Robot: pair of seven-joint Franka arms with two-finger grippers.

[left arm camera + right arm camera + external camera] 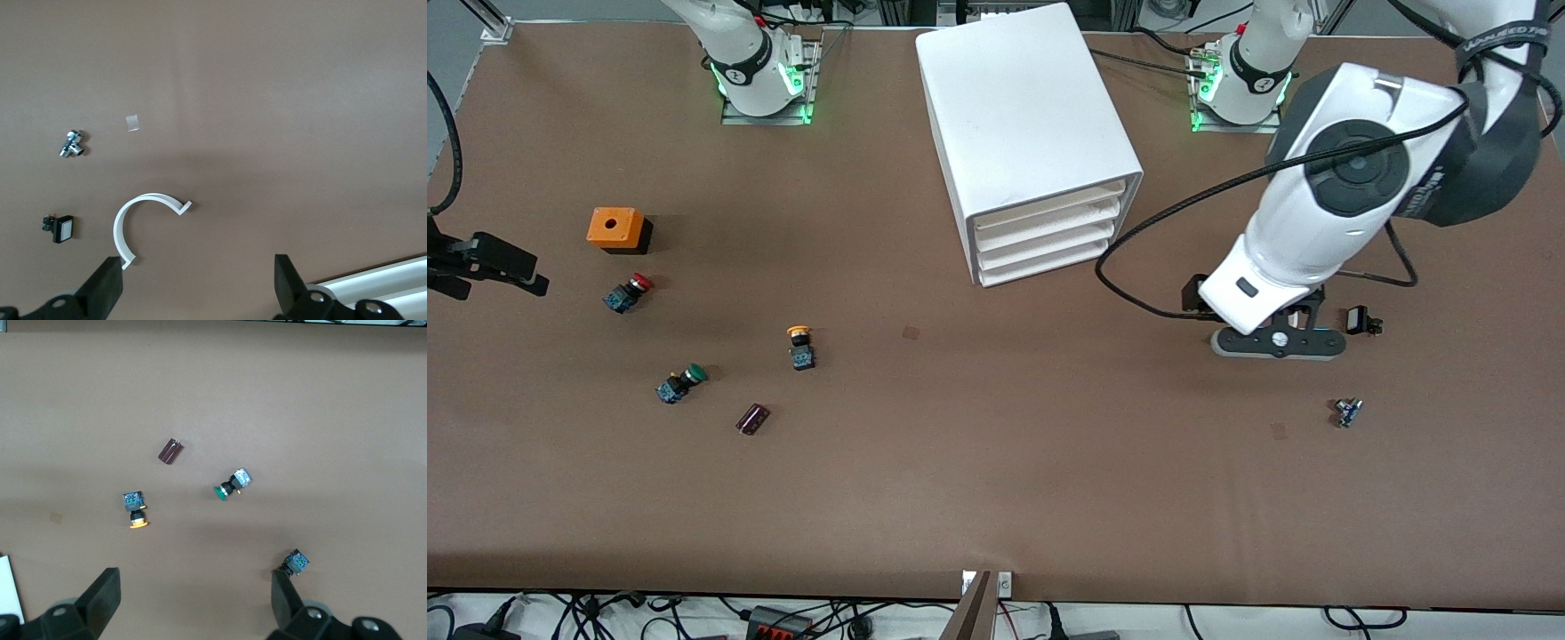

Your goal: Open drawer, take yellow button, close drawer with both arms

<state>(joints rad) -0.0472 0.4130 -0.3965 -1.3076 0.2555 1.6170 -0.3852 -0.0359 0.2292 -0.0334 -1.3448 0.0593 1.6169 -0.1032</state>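
Drawer (pixel 1047 203), the uppermost of four in the white cabinet (pixel 1021 116), is seen shut, flush with the three beneath it. The button (pixel 800 347) with the orange-yellow cap is not in the drawer: it lies on the desk (pixel 996 462), toward the right arm's end and nearer the front camera than the cabinet.

In the right wrist view the button (pixel 134 509) lies below and ahead of the right gripper (pixel 193 600), closer to one finger than to the other, its long axis running cap to body roughly along the line of reach. The fingers (pixel 103 593) are spread wide and hold nothing.

The left gripper (pixel 197 283) hangs over bare desk at the left arm's end, its fingers (pixel 107 287) likewise wide and empty, a white curved clip (pixel 133 223) just ahead of one of them. The cabinet's front is judged nearer to the left arm, the button nearer to the right.

A red-capped button (pixel 628 292), a green-capped one (pixel 680 383), a dark capacitor (pixel 752 419) and an orange box (pixel 615 228) lie around the button.
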